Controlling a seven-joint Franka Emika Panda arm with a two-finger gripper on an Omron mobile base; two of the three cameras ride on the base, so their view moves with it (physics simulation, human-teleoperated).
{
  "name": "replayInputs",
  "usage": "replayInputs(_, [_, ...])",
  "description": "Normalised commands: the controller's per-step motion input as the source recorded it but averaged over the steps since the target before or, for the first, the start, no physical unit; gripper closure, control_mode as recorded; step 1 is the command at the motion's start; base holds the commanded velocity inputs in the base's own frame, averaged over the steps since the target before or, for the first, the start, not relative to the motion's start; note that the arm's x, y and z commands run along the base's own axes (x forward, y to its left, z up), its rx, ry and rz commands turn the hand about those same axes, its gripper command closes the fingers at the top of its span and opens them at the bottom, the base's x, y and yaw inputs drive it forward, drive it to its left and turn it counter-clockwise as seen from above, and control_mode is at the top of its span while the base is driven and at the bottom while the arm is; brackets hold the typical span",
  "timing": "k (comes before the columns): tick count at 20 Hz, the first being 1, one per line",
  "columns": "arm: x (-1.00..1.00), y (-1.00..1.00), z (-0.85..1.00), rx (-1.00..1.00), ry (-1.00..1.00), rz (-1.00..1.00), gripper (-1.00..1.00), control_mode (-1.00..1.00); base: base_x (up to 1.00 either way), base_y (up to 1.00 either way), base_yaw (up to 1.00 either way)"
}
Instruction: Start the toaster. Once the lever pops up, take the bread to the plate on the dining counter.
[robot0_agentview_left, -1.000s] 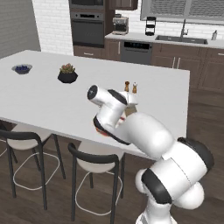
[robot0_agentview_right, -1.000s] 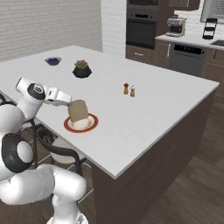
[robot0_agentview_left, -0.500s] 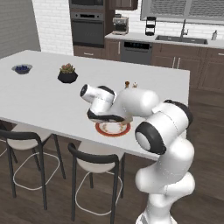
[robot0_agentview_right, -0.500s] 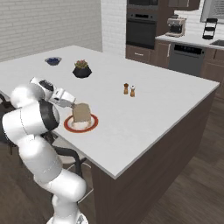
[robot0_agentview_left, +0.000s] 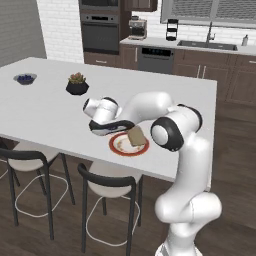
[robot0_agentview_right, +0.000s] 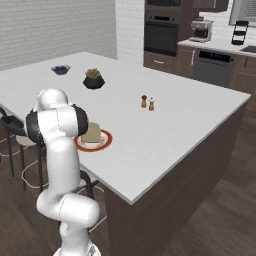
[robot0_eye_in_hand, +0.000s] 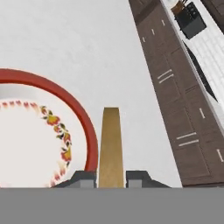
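From the left base camera, the white arm has swung across the long white-topped dining counter (robot0_agentview_left: 60, 105) since a second ago, its two-finger gripper (robot0_agentview_left: 126, 131) now reaching sideways over the round plate with the red-orange rim and pale centre (robot0_agentview_left: 120, 146), while the flat tan-brown slice of bread (robot0_agentview_left: 136, 136) stands tilted on edge over the plate's far side. That shift suggests the delivery is in its last step, with only the release left. A small dark bowl holding a plant (robot0_agentview_left: 77, 87) and a blue-filled dish (robot0_agentview_left: 24, 78) sit well apart up the counter. From the right base camera, the bread (robot0_agentview_right: 92, 133) leans on the plate (robot0_agentview_right: 106, 140) beside the arm; salt and pepper shakers (robot0_agentview_right: 147, 102) stand further along. From the hand camera, the fingertips (robot0_eye_in_hand: 83, 177) are clamped on the bread (robot0_eye_in_hand: 110, 144) (seen edge-on), which appears just beside the rim of the plate (robot0_eye_in_hand: 89, 131).
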Motion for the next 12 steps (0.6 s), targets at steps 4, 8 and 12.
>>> replayInputs(4, [0.04,0.0,-0.48,0.0,0.04,-0.03,1.0,-1.0,0.0,0.0,0.0])
replayInputs(8, [0.15,0.0,-0.44,0.0,0.01,-0.03,1.0,-1.0,0.0,0.0,0.0])
replayInputs(12, [0.2,0.0,-0.28,0.0,0.0,-0.03,1.0,-1.0,0.0,0.0,0.0])
